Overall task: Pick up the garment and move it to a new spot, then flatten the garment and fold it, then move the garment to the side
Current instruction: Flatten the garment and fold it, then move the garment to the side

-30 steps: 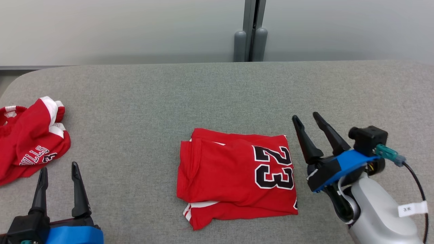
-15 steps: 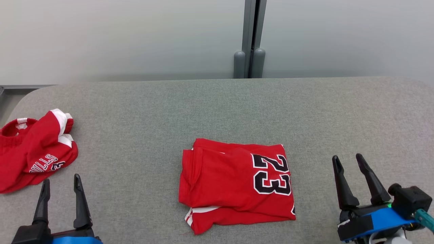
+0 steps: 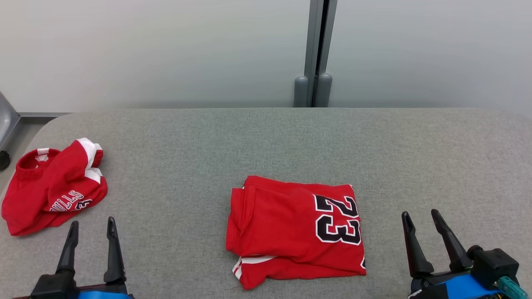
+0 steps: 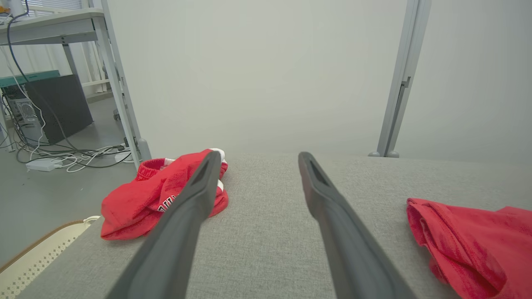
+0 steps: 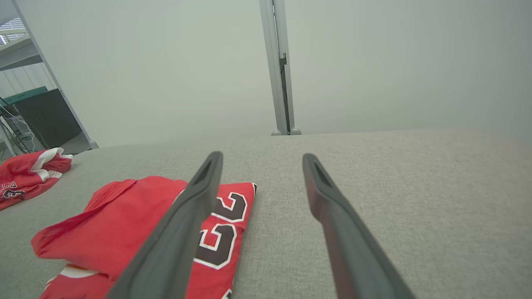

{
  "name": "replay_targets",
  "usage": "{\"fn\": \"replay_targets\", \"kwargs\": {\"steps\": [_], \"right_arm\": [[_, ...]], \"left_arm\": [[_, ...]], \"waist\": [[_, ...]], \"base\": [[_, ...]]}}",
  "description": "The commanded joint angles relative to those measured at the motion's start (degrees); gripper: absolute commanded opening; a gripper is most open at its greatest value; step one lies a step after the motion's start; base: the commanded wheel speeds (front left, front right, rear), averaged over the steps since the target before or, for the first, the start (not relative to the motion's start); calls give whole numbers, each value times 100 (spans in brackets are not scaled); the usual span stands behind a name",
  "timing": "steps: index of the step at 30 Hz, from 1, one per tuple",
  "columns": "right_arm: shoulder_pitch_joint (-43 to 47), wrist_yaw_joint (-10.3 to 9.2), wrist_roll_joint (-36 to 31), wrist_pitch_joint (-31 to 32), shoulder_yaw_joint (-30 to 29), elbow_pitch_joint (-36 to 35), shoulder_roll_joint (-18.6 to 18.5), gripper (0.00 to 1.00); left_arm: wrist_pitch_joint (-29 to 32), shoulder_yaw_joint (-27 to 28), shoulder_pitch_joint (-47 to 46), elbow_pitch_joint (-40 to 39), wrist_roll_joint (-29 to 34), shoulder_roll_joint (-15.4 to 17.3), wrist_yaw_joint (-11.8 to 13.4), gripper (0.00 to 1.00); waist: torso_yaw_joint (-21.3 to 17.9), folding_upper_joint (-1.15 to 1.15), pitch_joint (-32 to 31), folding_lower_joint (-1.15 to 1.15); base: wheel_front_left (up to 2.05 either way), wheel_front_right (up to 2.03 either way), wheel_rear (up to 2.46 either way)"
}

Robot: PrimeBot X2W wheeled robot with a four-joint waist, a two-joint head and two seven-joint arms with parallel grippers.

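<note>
**Inspector:** Left edge of the bench?

**Assessor:** A crumpled red shirt with white trim lies bunched there, with part of its lettering showing.

**Inspector:** And the left claw?

**Assessor:** It is at the near edge, toward the left corner. Its fingers are spread and empty, near the crumpled shirt but apart from it.

**Inspector:** Where is the folded jersey?

**Assessor:** It lies flat on the bench about midway along the near edge, folded to a rough rectangle. The black "23" sits toward its right side, and a white-striped hem pokes out at its near left corner.

**Inspector:** The right claw?

**Assessor:** It is at the near edge, toward the right corner. Its fingers are spread and empty, and it is apart from the jersey's right side.
</note>
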Motion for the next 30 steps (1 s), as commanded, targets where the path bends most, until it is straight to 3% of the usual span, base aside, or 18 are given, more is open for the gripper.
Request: {"fn": "replay_targets", "kwargs": {"steps": [1, 30], "right_arm": [[62, 1, -51, -18, 4, 22, -1, 100], [70, 1, -154, 152, 37, 132, -12, 100]], "left_arm": [[15, -17, 45, 15, -20, 42, -18, 100], [327, -297, 130, -43, -351, 236, 55, 100]], "waist": [[-1, 0, -13, 1], [-79, 0, -53, 1]], "base": [[0, 0, 0], [0, 0, 0]]}}
